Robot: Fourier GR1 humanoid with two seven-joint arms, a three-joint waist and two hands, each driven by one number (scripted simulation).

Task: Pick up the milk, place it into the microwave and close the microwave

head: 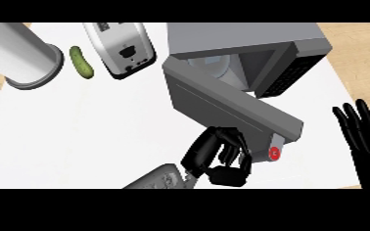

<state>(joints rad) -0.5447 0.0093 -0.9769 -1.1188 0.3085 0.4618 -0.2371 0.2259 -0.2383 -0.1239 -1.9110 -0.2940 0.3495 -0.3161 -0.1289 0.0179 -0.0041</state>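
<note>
I see the microwave [249, 38] with its door [225, 100] partly open. My left hand [208, 151] is curled up against the door's outer edge. My right hand [356, 127] rests open by the right edge. A toaster [119, 49], a green pickle [81, 62] and a grey can [27, 54] sit far left.

Single head view, steeply down, close over counter [86, 127].

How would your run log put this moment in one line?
microwave door: open | left hand: curled, at door's free end | right hand: open, resting at right edge | milk: unseen on counter
</note>
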